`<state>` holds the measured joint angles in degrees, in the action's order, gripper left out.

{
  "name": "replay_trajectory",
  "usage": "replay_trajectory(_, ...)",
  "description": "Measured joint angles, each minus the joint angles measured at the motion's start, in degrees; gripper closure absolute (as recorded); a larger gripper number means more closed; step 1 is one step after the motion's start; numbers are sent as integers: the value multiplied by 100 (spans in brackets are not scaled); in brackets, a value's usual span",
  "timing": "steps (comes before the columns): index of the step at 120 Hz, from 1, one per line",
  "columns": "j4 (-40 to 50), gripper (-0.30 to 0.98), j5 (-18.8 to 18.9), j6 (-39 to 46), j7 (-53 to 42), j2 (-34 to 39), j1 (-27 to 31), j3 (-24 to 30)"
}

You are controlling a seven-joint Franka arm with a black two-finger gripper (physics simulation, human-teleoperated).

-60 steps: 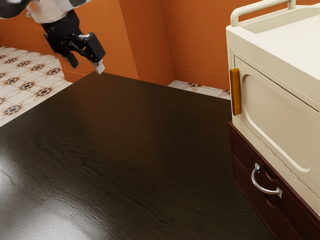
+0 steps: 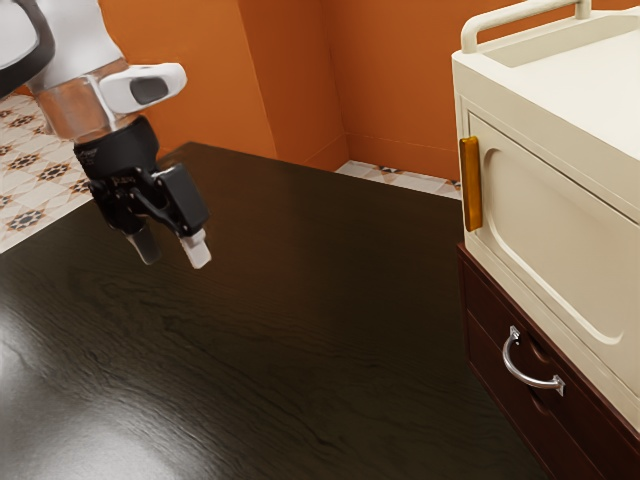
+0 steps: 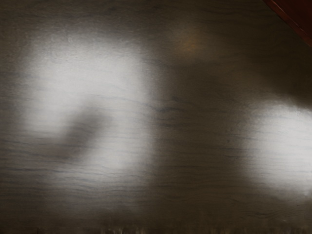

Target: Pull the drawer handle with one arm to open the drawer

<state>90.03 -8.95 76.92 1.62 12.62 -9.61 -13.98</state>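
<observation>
Sinking lower than before, my gripper, fingers spread around nothing, remains well apart from the dark red cabinet, whose front carries the silver drawer handle, so the approach seems under way but the reach and grasp lie ahead.

Dark wood table under two white glares.
The larger glare is broad and soft-edged, with a dark, slanting smudge inside it; the smaller glare lies well apart, with darker wood between. Fine, wavy grain runs through both. A faint orange glow tints the wood near the larger one. Beyond it, farther from that glare, shows a straight dark-red edge.
</observation>
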Motion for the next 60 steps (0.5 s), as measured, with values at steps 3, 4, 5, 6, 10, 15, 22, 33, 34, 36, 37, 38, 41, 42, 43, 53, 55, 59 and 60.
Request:
replay_trajectory(3,283,2,-100,37,148,202,104,196)
replay_trajectory(4,370,2,-131,59,197,259,135,251)
replay_trajectory(5,453,2,-162,82,246,313,162,301)
replay_trajectory(6,545,2,-196,110,294,370,187,349)
replay_trajectory(10,869,2,-346,221,481,573,254,491)
replay_trajectory(15,1317,2,-522,402,703,894,299,650)
replay_trajectory(22,1787,2,-693,676,1013,1208,320,807)
replay_trajectory(33,1987,2,-892,979,1519,1328,320,964)
replay_trajectory(34,1993,2,-898,1000,1560,1330,319,996)
replay_trajectory(36,2001,2,-904,1041,1640,1334,321,1061)
replay_trajectory(37,2003,2,-903,1060,1678,1333,323,1096)
replay_trajectory(38,2001,2,-900,1079,1715,1329,324,1129)
replay_trajectory(41,1993,2,-893,1132,1825,1320,326,1233)
replay_trajectory(42,1991,2,-892,1148,1861,1316,328,1264)
replay_trajectory(43,1989,3,-891,1164,1897,1313,329,1291)
replay_trajectory(53,2000,4,-890,1342,2274,1268,334,1594)
replay_trajectory(55,2008,4,-892,1392,2352,1257,332,1665)
replay_trajectory(59,2041,4,-898,1502,2530,1229,312,1769)
replay_trajectory(60,2053,4,-899,1531,2578,1224,304,1795)
